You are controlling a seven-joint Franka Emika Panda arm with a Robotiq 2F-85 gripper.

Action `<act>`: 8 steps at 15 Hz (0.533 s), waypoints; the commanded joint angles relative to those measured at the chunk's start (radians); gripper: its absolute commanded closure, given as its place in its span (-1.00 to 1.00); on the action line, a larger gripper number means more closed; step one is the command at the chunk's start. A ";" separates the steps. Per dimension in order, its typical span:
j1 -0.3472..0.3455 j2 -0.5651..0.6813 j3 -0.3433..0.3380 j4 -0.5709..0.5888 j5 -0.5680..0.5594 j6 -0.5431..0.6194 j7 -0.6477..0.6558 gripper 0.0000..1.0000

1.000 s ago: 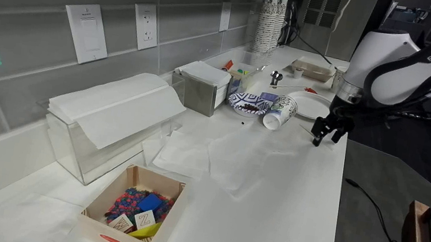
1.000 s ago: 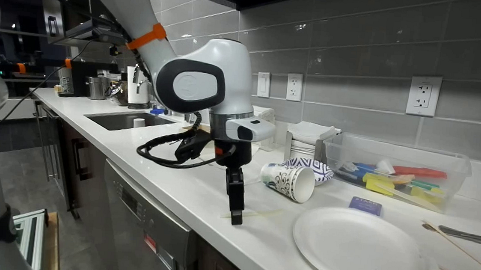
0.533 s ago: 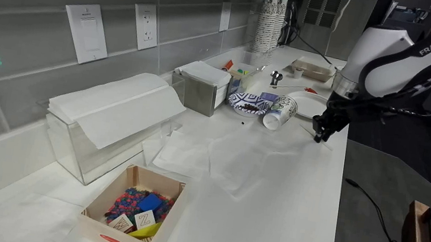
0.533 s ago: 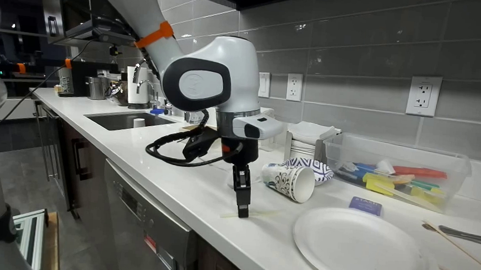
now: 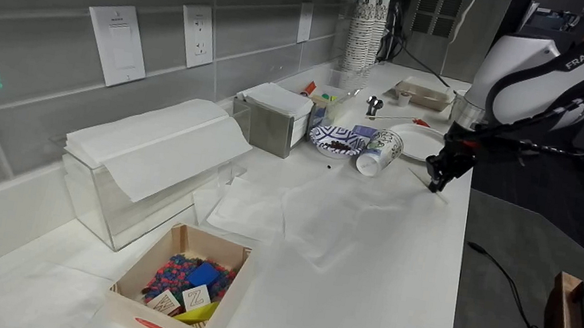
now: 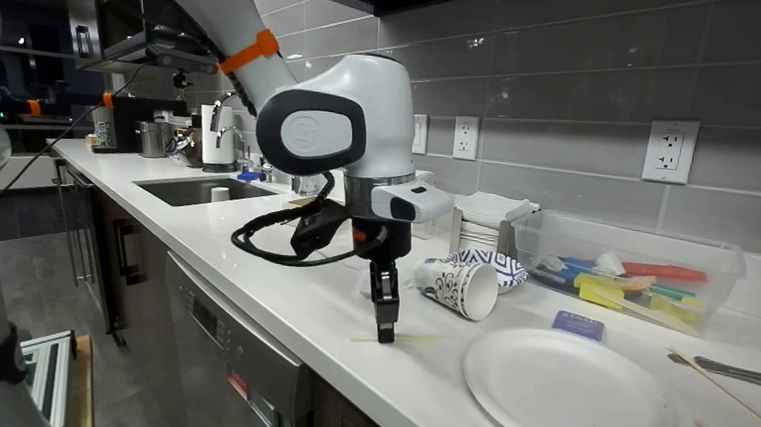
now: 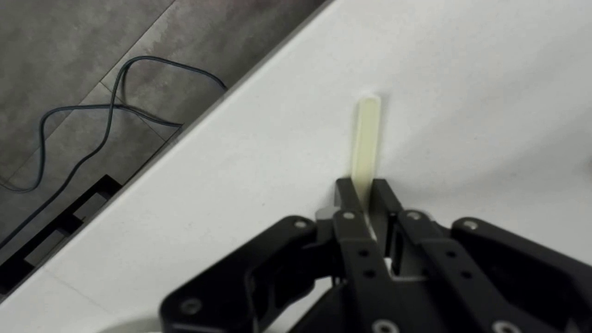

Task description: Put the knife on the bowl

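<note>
A slim, pale cream knife [image 7: 366,134] lies on the counter near its front edge. My gripper [image 7: 362,185] points down over it, and its two fingers [image 7: 345,189] press on the knife from both sides. In an exterior view the fingertips of the gripper [image 6: 385,335] reach the counter, with ends of the knife [image 6: 421,339] showing to either side. The bowl [image 5: 325,134], white with a blue-purple pattern and dark bits inside, stands toward the wall in both exterior views. Part of the bowl [image 6: 510,270] is hidden behind the paper cup there.
The tipped paper cup [image 6: 446,286] lies between my gripper and the bowl. A white plate [image 6: 576,398], a purple packet [image 6: 579,325], a clear bin [image 6: 629,250] and a napkin holder [image 5: 269,126] are nearby. A wooden box [image 5: 223,316] sits farther along the counter.
My gripper's fingers have come together around the knife. The hand has shifted slightly toward the wall side. The knife has barely moved, and the bowl and cup stay put.
</note>
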 commanded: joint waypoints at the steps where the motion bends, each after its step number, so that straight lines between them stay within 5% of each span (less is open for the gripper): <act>1: 0.022 -0.059 -0.005 0.037 -0.004 -0.121 0.017 0.94; 8: 0.018 -0.105 0.017 0.180 -0.105 -0.331 0.108 0.94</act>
